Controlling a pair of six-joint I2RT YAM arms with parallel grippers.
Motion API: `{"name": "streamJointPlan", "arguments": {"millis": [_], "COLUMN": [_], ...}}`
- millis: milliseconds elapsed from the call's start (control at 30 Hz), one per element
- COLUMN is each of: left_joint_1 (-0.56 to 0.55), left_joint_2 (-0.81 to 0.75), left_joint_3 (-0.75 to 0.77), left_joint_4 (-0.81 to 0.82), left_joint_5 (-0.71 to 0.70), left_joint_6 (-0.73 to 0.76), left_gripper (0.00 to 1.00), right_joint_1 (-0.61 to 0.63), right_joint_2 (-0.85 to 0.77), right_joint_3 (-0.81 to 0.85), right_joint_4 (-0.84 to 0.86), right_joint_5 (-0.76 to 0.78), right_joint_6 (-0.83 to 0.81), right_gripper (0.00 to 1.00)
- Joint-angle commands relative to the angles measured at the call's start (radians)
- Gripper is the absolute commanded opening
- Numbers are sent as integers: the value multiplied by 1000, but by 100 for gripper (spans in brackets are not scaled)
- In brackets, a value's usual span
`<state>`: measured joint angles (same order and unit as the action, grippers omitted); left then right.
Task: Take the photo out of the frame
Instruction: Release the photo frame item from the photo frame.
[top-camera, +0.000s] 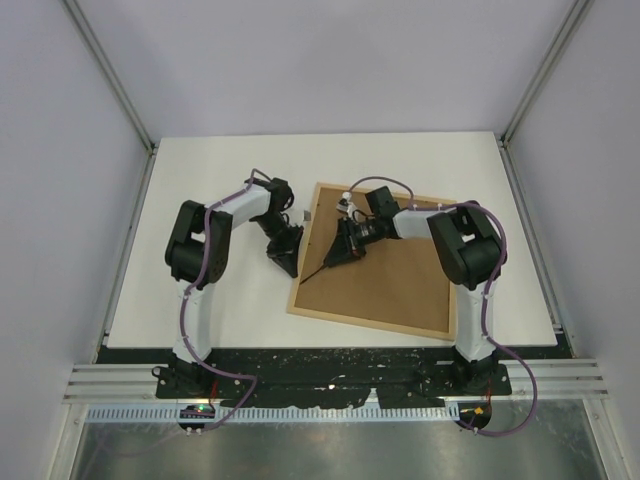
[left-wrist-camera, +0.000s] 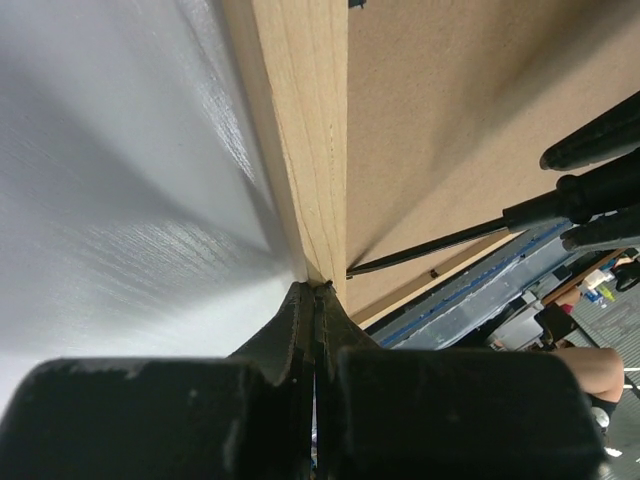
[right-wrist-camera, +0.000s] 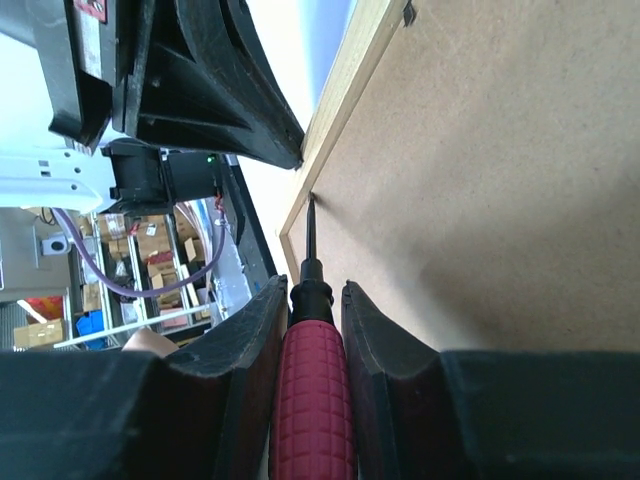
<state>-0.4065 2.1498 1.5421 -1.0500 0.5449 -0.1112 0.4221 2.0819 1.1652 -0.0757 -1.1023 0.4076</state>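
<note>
The frame (top-camera: 390, 285) lies face down on the white table, its brown fibreboard back up and its light-wood rim (left-wrist-camera: 300, 130) around it. The photo is hidden under the back. My left gripper (top-camera: 290, 262) is shut, and its tips (left-wrist-camera: 315, 290) press on the frame's left wooden rim. My right gripper (top-camera: 342, 248) is shut on a red-handled screwdriver (right-wrist-camera: 315, 400). The screwdriver's thin black shaft (left-wrist-camera: 430, 248) lies low over the back, with its tip at the seam between the board (right-wrist-camera: 480, 180) and the left rim (right-wrist-camera: 345, 85).
A small dark retaining tab (right-wrist-camera: 408, 12) sits on the board's edge further along the left rim. The white table (top-camera: 220, 170) stretches left and behind the frame. Grey walls enclose three sides. The arm bases stand at the near edge.
</note>
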Motion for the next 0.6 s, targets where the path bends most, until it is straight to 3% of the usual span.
{"name": "streamJointPlan", "arguments": {"millis": [0, 300, 433, 567], "left_joint_1": [-32, -45, -46, -31], "left_joint_2": [19, 12, 4, -16], "left_joint_3": [-22, -22, -22, 0], "left_joint_4": [136, 137, 136, 105], "left_joint_5": [-95, -169, -181, -191], "left_joint_6": [-15, -18, -13, 7], "left_gripper": [0, 1, 2, 10], "right_joint_1": [93, 256, 262, 209], "right_joint_2": [-63, -72, -74, -121], "right_joint_3": [95, 404, 430, 383], "right_joint_4": [-105, -346, -354, -372], "right_joint_5": [134, 309, 346, 319], "right_joint_6": [-15, -7, -6, -62], "right_gripper": [8, 8, 8, 8]}}
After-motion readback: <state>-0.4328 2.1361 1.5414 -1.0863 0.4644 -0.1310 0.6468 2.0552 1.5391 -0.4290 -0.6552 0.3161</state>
